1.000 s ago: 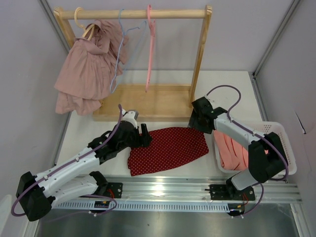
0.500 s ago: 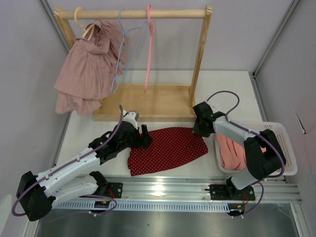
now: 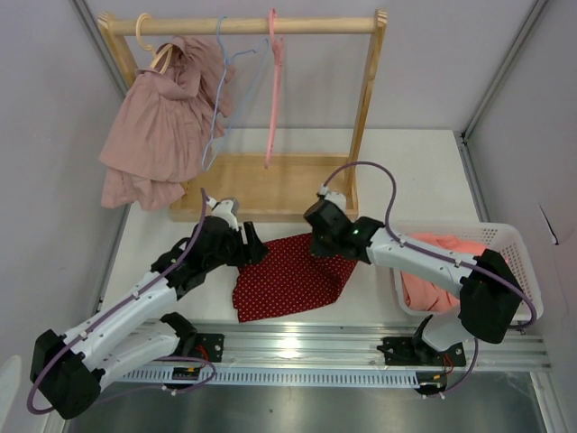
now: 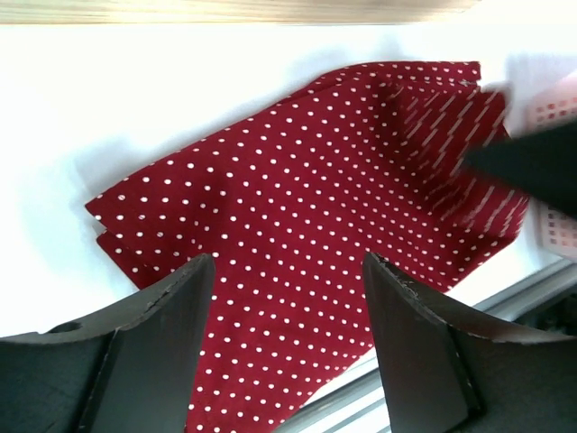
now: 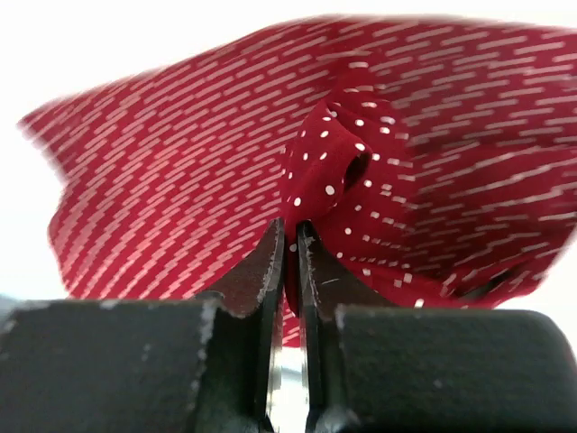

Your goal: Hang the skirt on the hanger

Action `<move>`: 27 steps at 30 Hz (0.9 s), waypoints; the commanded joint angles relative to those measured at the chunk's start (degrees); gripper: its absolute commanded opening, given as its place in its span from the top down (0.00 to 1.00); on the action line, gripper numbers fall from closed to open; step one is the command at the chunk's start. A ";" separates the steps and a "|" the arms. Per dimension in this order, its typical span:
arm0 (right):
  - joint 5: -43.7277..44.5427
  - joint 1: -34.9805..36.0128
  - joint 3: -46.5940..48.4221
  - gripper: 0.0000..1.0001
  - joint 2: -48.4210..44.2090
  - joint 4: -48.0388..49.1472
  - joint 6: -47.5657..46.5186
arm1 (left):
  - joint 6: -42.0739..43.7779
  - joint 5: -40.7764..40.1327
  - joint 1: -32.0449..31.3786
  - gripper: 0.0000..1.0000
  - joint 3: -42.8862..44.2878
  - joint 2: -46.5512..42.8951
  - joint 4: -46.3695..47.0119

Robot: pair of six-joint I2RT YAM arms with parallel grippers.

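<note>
The skirt (image 3: 287,281) is red with white dots and lies crumpled on the white table, its right part pulled up and folded over. My right gripper (image 3: 317,242) is shut on a bunched fold of the skirt (image 5: 329,162), pinched between the fingertips (image 5: 290,230). My left gripper (image 3: 249,249) hovers open over the skirt's left part (image 4: 306,180), fingers (image 4: 162,316) apart and nothing between them. On the rail at the back hang an empty pink hanger (image 3: 273,90) and an empty light blue hanger (image 3: 219,90).
A wooden rack (image 3: 365,99) stands on a wooden base (image 3: 270,185) behind the skirt. A pink garment (image 3: 158,135) hangs at its left end. A white basket (image 3: 521,262) with salmon cloth (image 3: 424,284) sits right. A metal rail (image 3: 297,347) runs along the near edge.
The right gripper shut on the skirt's right edge and swept left with it, folding the skirt over. The left gripper drew back slightly to the left and narrowed a little.
</note>
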 commanded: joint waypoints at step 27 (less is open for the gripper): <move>10.56 31.38 0.16 0.38 -0.94 -1.73 5.42 | -2.06 20.99 0.33 0.51 -8.00 4.47 7.00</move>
